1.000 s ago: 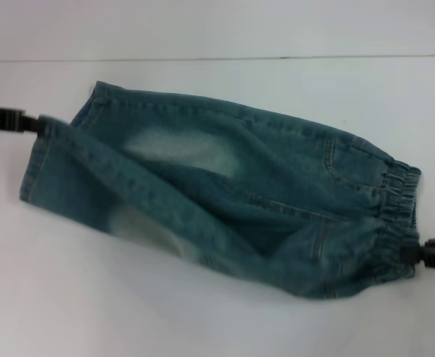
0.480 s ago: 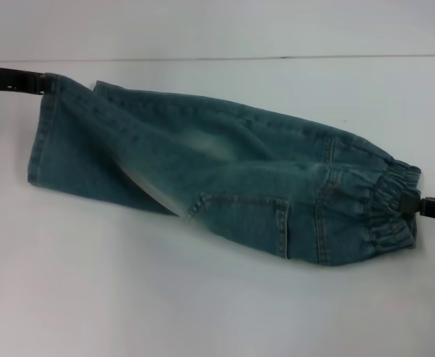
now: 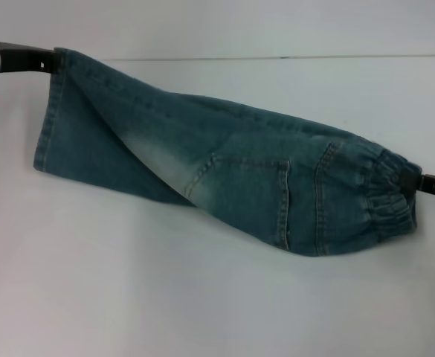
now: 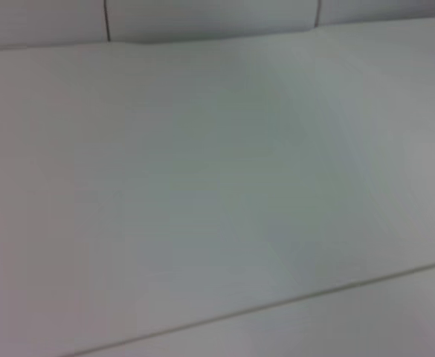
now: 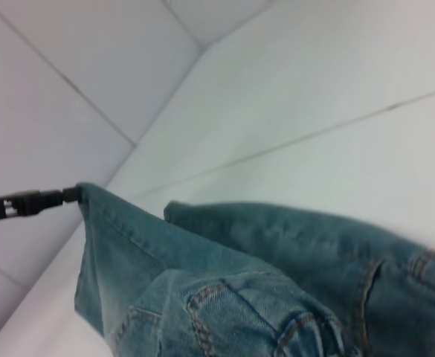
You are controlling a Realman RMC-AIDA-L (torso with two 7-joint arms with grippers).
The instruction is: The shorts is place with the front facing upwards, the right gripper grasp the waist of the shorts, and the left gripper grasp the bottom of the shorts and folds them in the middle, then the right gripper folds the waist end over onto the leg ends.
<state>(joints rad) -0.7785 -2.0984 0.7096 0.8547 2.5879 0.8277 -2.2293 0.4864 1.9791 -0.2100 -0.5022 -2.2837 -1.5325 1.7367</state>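
Observation:
The blue-green denim shorts (image 3: pixel 224 171) hang stretched between both grippers, doubled lengthwise, with a stitched pocket (image 3: pixel 250 193) facing up. My left gripper (image 3: pixel 52 62) is at the far left, raised and shut on the top corner of the bottom of the shorts (image 3: pixel 47 123). One hemmed leg end hangs down from it. My right gripper (image 3: pixel 419 181) is at the right edge, shut on the gathered waist (image 3: pixel 388 195). In the right wrist view the shorts (image 5: pixel 239 282) run away to the left gripper (image 5: pixel 68 195). The left wrist view shows only bare table (image 4: pixel 217 193).
The white table (image 3: pixel 202 297) spreads in front of and behind the shorts. A thin seam line (image 3: pixel 276 57) runs across its far side, with pale wall panels (image 5: pixel 91 59) beyond.
My left gripper has risen and moved back with the hem corner. The upper leg has swung over, so the pocket side now faces up. The right gripper has lifted the waist slightly.

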